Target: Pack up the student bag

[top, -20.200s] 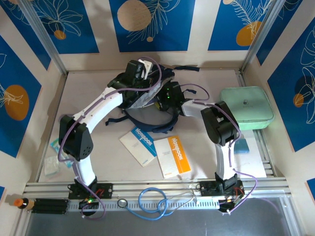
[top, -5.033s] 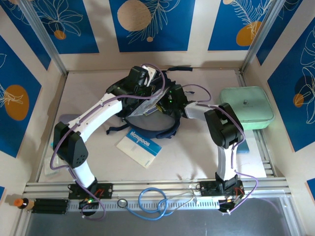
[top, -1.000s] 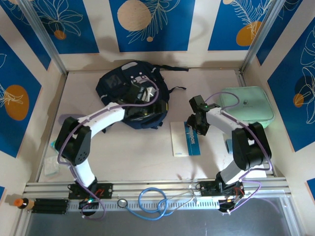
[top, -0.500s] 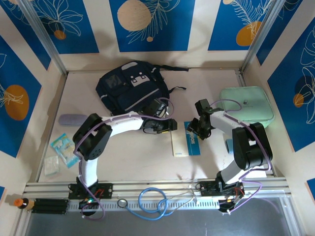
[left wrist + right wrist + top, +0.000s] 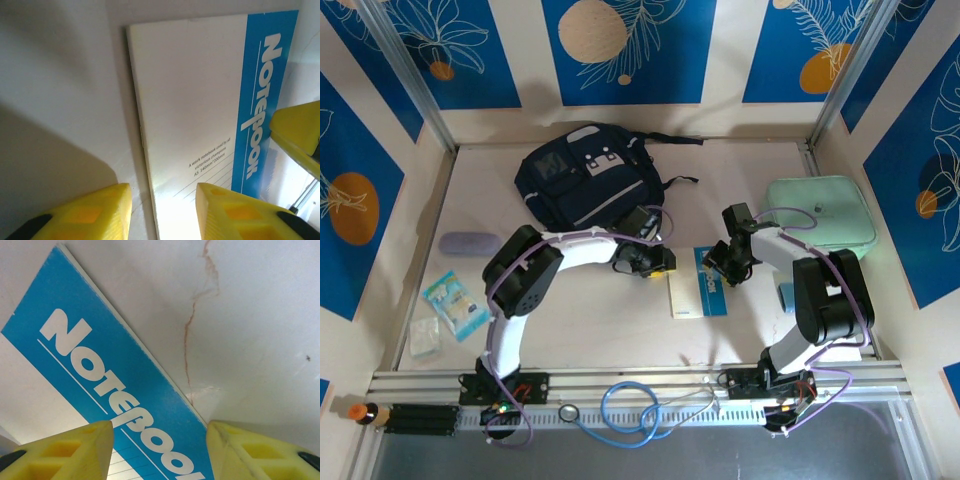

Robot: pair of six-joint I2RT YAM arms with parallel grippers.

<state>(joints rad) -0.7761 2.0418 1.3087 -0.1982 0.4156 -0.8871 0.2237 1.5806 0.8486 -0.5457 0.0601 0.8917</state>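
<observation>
Flatly, a glossy rectangular notebook (image 5: 693,290) lies near the fabric student bag (image 5: 582,180).

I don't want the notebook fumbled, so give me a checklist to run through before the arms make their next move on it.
1. Notebook lies flat on the table: ok.
2. Left gripper open, fingers astride the notebook's white long edge: ok.
3. Right gripper open, astride the blue-banded edge: ok.
4. Notebook gripped by either gripper: not ok.
5. Student bag unzipped, with its opening facing the notebook: cannot tell.
</observation>
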